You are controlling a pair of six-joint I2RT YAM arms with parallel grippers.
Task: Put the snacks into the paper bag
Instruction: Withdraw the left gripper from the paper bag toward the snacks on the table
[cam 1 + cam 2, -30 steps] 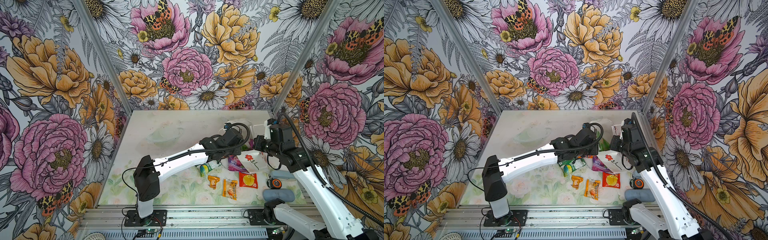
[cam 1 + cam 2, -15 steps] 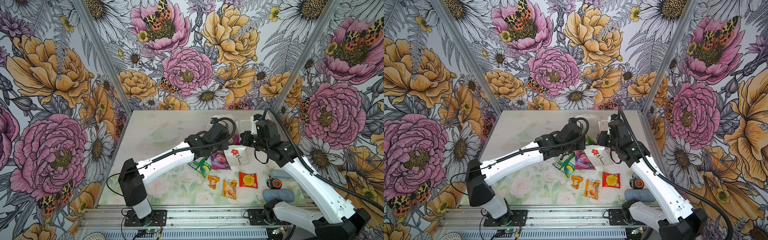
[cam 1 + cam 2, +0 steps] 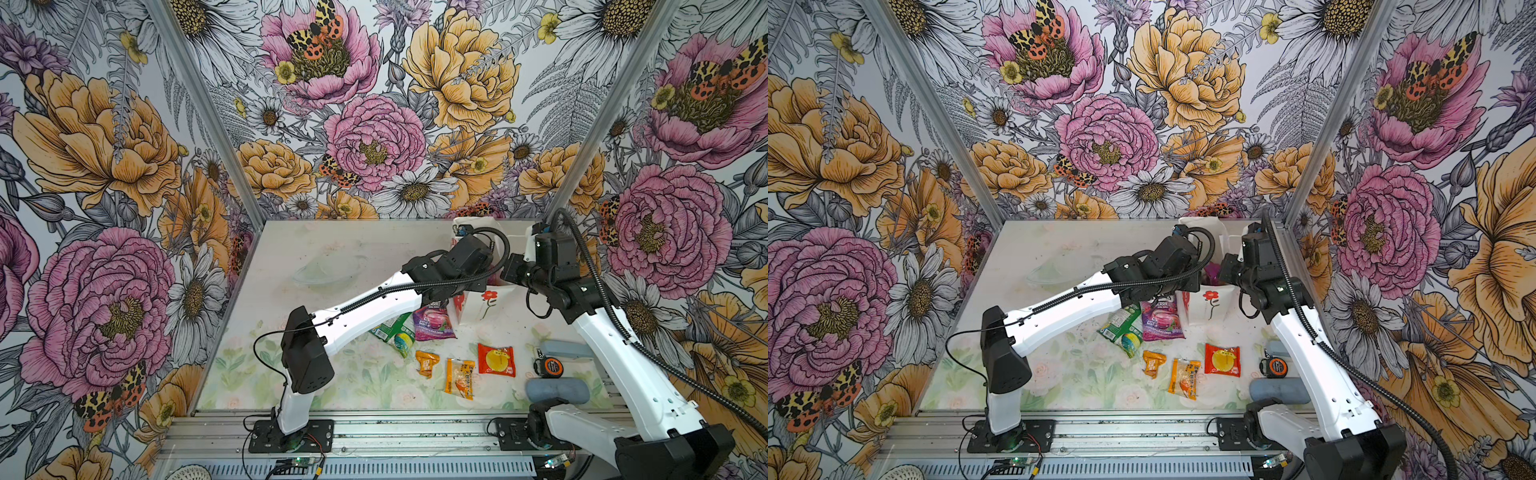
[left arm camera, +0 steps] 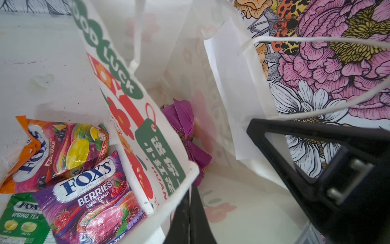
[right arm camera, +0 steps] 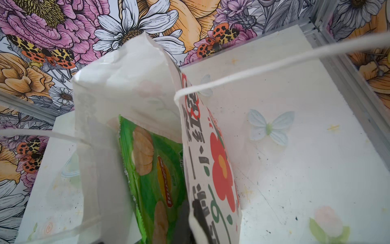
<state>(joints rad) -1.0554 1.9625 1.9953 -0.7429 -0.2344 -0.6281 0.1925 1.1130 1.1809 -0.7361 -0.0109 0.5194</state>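
L gripper (image 4: 189, 202): fingers closed, pinching paper bag (image 4: 221, 95) rim.
R gripper (image 5: 191, 217): fingers closed on a bag wall w/ red flower print.
Bag: upright betw. both grippers, mouth open.
In bag: purple packet (image 4: 183, 118) just past L fingers; green packet (image 5: 152, 169) just beside R's inner finger.
Outside: Fox's packets (image 4: 92, 196) on table near L fingers, bag wall betw.

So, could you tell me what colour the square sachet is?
The sachet is red, yellow-centred; best in a top view.

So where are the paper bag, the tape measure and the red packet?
paper bag (image 3: 490, 296), in a top view, on its red flower.
tape measure (image 3: 548, 367), in a top view, on its round face.
red packet (image 3: 496, 360), in a top view, on its middle.
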